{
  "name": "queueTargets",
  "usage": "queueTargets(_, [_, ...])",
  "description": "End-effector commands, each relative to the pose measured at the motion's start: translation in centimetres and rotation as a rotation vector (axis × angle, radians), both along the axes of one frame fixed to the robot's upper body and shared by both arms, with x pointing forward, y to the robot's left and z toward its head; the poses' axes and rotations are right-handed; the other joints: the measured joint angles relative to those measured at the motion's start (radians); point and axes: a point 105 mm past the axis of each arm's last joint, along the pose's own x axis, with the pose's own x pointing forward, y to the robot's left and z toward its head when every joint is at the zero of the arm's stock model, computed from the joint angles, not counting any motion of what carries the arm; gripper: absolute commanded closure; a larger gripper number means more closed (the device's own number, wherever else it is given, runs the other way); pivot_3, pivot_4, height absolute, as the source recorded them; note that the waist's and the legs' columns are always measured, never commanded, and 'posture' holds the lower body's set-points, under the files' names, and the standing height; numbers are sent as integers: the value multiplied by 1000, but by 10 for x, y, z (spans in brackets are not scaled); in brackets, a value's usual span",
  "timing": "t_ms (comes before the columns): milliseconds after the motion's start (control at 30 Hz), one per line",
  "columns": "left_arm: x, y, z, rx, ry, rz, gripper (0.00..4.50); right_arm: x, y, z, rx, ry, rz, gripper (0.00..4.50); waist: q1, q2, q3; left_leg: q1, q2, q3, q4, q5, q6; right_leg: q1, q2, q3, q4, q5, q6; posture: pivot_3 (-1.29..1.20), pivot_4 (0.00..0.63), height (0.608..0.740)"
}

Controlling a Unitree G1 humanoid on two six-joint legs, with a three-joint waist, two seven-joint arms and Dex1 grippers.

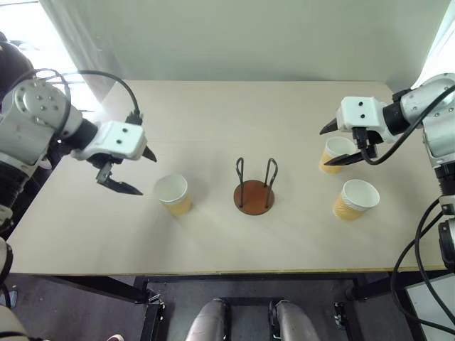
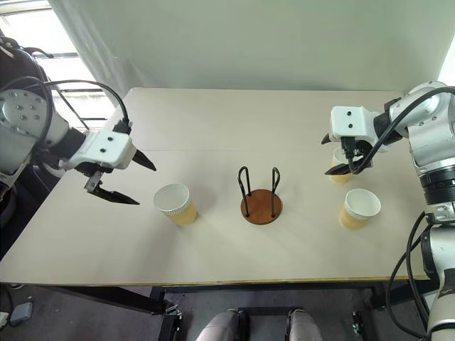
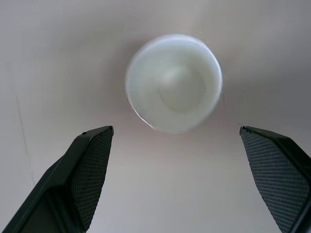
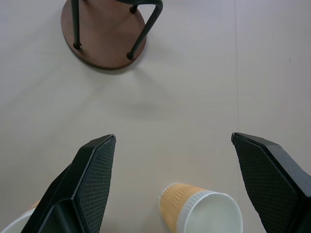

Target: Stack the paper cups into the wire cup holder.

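**No cup gripped; holder empty**

On the left, the left gripper hangs above the table with its fingers spread wide and nothing between them. The left cup stands upright just beside it, toward the middle of the table. The left wrist view looks straight down into this cup's white inside, which sits beyond the two fingertips and centred between them, so the gripper seems lined up on it but apart from it.

In the middle stands the holder, brown base flat on the table, its two black wire loops upright. No cup is in it. It lies between the left cup and the other two, with clear table on either side.

On the right, the far cup and the near cup both stand upright, close together but apart. The right gripper hovers over the far cup, fingers apart and empty.

By my reading, this is the approach to a first pick, with nothing stacked yet. The next move calls for a descent onto a cup, with one finger either side of the wall, and a light squeeze, since thin paper may crush. The cup then has to be carried over the loops and lowered between them without snagging.
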Motion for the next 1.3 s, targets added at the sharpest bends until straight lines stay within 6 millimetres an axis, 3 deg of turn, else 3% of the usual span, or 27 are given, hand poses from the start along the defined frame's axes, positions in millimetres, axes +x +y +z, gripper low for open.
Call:
queueTargets(33, [-8, -1, 3, 61, -4, -55, 0, -4, -2, 15, 12, -46, 12, 601, 0, 0, 0, 0, 0, 0, 0, 0, 0, 0, 0, 0, 0, 0, 0, 0, 150, 740])
queueTargets(200, [-16, -9, 0, 64, 24, -91, 0, -4, -5, 14, 0, -39, 7, 601, 0, 0, 0, 0, 0, 0, 0, -2, -3, 0, 0, 0, 0, 0, 0, 0, 150, 740])
queueTargets(433, [-18, -6, -14, 109, 53, -116, 0, -4, -5, 15, -4, -38, 4, 601, -2, 0, 0, 1, 0, 0, 0, -2, -4, 0, 0, 0, 1, 0, 0, 0, 150, 740])
queueTargets(1300, [-3, 1, -51, 166, 73, -194, 0, -6, -2, 10, -7, -34, 16, 601, -1, 0, 0, 0, 0, 0, 0, -2, -3, 0, 0, 0, 1, 0, -1, 0, 150, 740])
